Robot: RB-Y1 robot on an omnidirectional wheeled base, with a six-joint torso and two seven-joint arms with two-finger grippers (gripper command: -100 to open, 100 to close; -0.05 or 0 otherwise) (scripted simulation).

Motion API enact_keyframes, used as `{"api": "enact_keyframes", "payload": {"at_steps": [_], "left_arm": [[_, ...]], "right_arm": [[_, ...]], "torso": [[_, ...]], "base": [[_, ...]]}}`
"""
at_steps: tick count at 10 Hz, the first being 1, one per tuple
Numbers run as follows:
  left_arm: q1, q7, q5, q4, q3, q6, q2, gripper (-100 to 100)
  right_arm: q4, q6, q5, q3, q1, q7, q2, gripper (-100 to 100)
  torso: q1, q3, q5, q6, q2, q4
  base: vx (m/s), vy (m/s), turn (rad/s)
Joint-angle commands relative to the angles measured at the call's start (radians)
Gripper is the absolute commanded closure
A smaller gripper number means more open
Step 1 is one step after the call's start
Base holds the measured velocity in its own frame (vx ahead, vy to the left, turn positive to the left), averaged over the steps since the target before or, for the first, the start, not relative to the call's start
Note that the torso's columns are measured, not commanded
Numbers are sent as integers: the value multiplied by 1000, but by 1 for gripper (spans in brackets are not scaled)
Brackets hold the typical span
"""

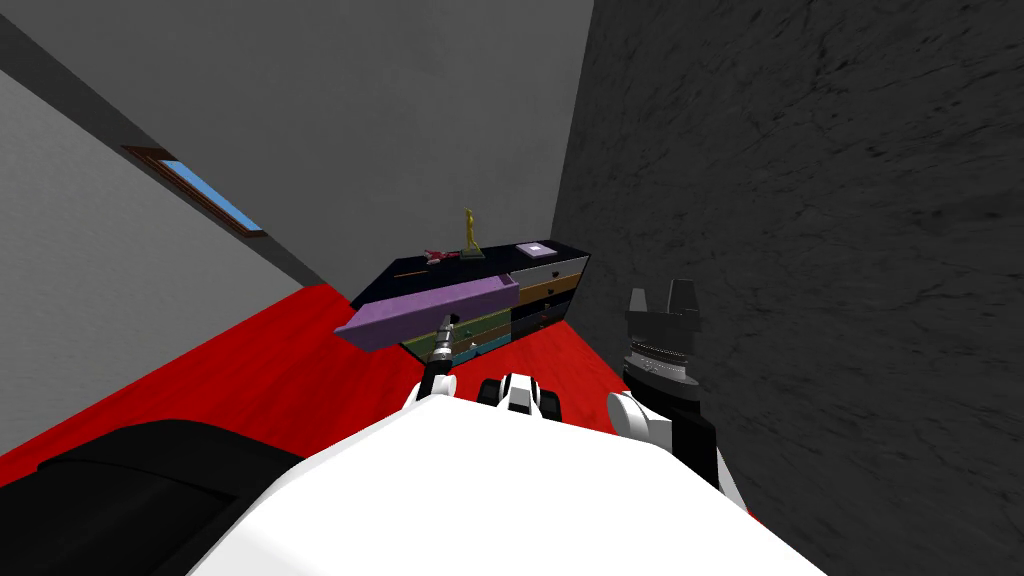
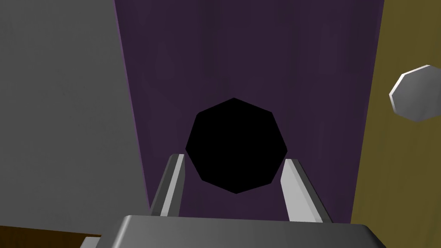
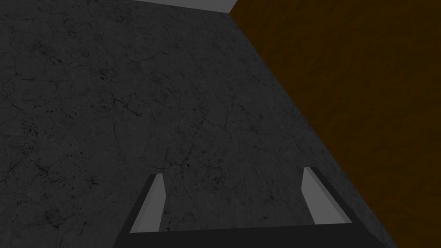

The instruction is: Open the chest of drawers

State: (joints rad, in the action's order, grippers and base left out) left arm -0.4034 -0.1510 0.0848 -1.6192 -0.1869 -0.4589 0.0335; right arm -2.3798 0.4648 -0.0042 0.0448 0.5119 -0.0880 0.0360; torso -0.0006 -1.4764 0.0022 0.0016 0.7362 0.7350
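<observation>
A low chest of drawers (image 1: 497, 260) with a black top and fronts of many colours stands in the far corner of the room, on the red floor (image 1: 290, 365) and against the dark grey wall (image 1: 800, 250). Its long purple drawer (image 1: 430, 308), the upper one on the left side, stands drawn far out from the body and juts towards the robot. From the head view its inside cannot be made out, so any contents cannot be told. The other drawers sit flush: a white front (image 1: 548, 270) and an orange-brown front (image 1: 546, 290) on the right side, and green and teal fronts below the purple one. On the black top rest a slim golden figurine (image 1: 468, 232), a small red object (image 1: 438, 256) and a flat pale square box (image 1: 535, 250). The left gripper (image 2: 233, 160) is at the purple drawer's face, its two blade fingers clamped on either side of the black eight-sided knob (image 2: 236, 142). Beside that face lies an olive-brown drawer front (image 2: 387, 172) bearing a grey faceted knob (image 2: 415, 92). The right gripper (image 1: 661, 297) is raised near the dark wall, well apart from the chest, with its fingers spread and holding nothing.
</observation>
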Motion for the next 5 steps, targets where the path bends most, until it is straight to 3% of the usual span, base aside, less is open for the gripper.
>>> {"api": "enact_keyframes", "payload": {"at_steps": [1,5], "left_arm": [[-4,-1,-1,-3,3,1,3,100],[-28,-2,-5,-13,18,1,8,100]], "right_arm": [[0,0,0,0,0,0,0,0],[0,0,0,0,0,0,0,0]], "torso": [[1,0,0,0,-1,0],[0,1,0,-2,1,0]], "base": [[-85,-48,2],[-145,-92,11]]}}
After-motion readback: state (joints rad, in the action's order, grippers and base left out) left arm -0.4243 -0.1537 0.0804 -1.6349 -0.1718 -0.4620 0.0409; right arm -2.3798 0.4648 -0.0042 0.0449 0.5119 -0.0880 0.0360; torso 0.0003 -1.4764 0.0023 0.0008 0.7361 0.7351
